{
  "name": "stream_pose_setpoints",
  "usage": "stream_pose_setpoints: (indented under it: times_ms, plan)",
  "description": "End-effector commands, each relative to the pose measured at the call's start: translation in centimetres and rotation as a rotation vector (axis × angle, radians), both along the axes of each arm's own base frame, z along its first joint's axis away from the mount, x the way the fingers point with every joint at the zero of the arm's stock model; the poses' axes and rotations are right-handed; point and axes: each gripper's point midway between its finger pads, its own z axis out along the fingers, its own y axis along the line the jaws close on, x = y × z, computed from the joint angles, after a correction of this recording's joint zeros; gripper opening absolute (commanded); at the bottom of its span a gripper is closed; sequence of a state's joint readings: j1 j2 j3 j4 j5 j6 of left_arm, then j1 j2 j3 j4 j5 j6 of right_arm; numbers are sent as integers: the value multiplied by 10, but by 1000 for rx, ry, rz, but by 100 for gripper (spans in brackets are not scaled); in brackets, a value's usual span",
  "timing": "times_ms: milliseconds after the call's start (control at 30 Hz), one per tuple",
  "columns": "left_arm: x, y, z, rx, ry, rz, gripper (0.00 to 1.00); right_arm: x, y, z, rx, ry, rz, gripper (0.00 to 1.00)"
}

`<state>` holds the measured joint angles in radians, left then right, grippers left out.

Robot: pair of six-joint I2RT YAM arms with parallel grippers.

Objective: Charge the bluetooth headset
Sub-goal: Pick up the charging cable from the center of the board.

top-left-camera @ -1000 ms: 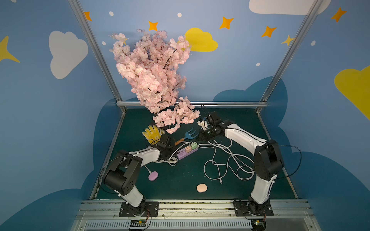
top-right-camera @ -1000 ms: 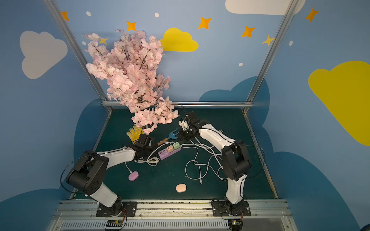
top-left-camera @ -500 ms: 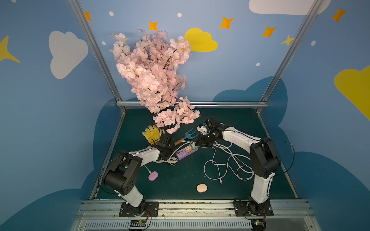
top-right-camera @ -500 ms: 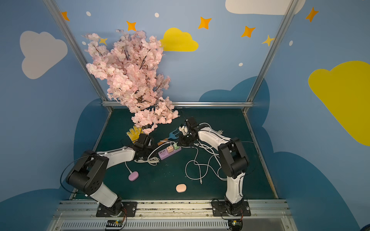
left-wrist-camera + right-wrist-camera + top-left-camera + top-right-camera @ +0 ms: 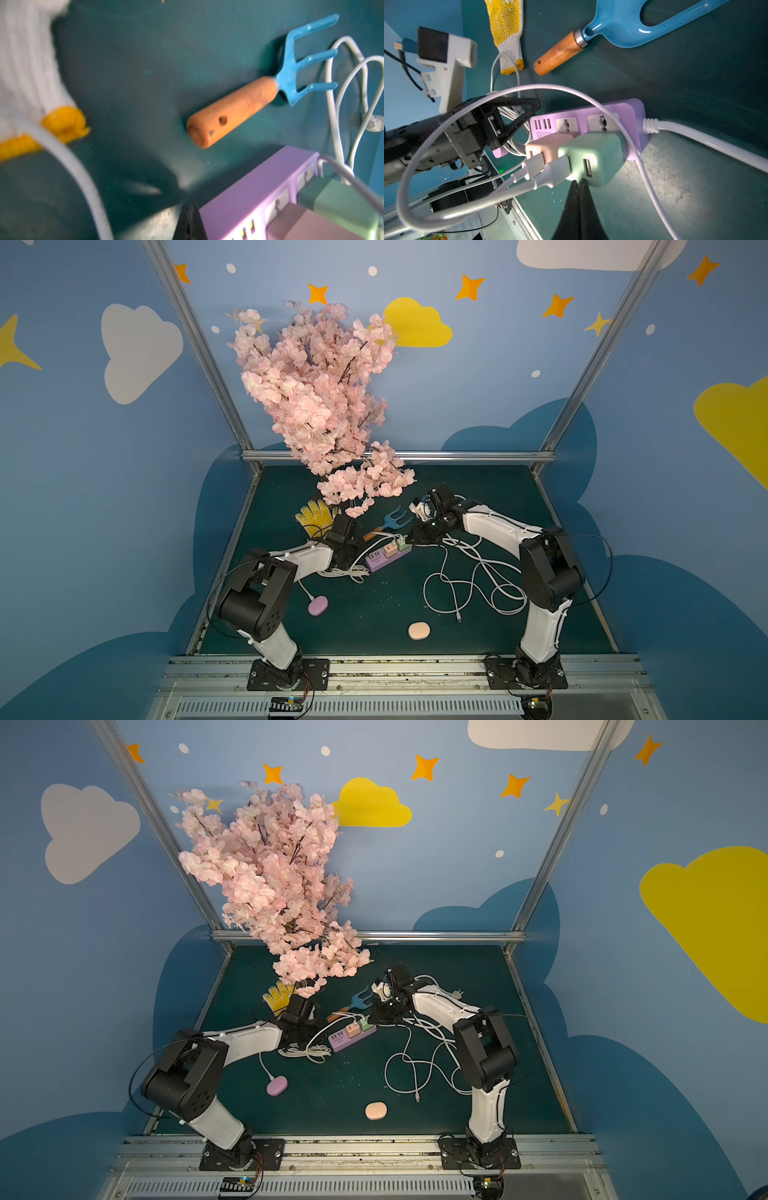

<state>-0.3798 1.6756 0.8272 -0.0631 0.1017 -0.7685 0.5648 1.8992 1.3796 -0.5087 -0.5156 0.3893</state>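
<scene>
I see the peach headset case [image 5: 418, 631] lying alone near the desk's [image 5: 478, 489] front edge, well apart from the purple power strip [image 5: 388, 558]. My right end effector [image 5: 578, 187] is closed and empty, its tip just at the strip's green charger [image 5: 593, 158]. The left end effector [image 5: 191, 218] is closed too, beside the strip's other end.
</scene>
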Motion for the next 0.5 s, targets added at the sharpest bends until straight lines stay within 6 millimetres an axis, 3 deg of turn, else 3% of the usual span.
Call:
stream_pose_setpoints:
  times_ms: [0,200,400,467]
  plan:
    - [15,-3,-2,-3,-10,-15,4,-5,-14,17,-59,-43,13,0]
    - [35,-7,6,-9,-41,-26,3,-38,-39,26,-178,-81,58,0]
    - [40,9,28,14,-86,-11,3,-97,-98,-2,-514,-4,73,0]
    - [38,17,40,28,-110,2,3,-118,-109,-10,-552,41,69,0]
